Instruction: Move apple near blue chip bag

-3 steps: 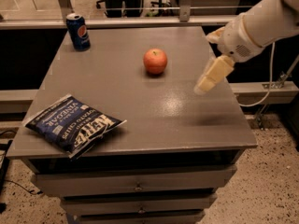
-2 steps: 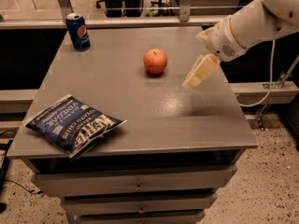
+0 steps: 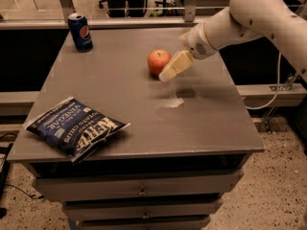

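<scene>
The apple [image 3: 158, 61] is round and red-orange and sits on the grey table [image 3: 144, 104], a little right of its middle toward the back. The blue chip bag [image 3: 74, 127] lies flat near the table's front left corner, dark blue with white lettering. The gripper [image 3: 170, 70] comes in from the right on a white arm, its cream-coloured tip right beside the apple's right side, just above the tabletop. It holds nothing that I can see.
A blue soda can [image 3: 80, 31] stands upright at the table's back left corner. Drawers [image 3: 141, 188] run under the tabletop. A metal rail and dark chairs stand behind the table. The white arm [image 3: 249, 18] reaches over the right back edge.
The gripper has moved left and down across the table's right side, from well right of the apple to right beside it. The apple, bag and can have not moved.
</scene>
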Robot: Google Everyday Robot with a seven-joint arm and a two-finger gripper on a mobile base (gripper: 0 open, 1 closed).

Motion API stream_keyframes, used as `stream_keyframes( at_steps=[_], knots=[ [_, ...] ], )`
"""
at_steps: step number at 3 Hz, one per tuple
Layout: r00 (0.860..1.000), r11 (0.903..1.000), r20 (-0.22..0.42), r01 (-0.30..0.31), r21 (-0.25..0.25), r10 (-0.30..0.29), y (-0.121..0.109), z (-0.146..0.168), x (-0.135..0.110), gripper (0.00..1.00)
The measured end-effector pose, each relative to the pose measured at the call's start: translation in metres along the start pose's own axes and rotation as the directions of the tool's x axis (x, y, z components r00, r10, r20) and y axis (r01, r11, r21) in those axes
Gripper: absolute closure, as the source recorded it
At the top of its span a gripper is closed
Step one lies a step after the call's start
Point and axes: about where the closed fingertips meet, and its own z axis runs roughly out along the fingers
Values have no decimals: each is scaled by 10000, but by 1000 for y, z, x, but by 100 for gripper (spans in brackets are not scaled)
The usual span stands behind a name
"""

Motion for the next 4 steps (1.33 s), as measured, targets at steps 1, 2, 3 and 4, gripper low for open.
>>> stream_keyframes(
  at_steps=[1, 2, 3, 4],
  knots=[
    [9989, 9985, 139, -441, -330, 446, -3, 25, -6, 0],
    [9970, 9960, 216, -731, -517, 743, -5, 39, -5, 11],
    [9954, 9945, 293, -892, -543, 909, -9, 43, -4, 34],
    [9943, 9943, 427, -955, -473, 975, -13, 39, -4, 57]
  ],
)
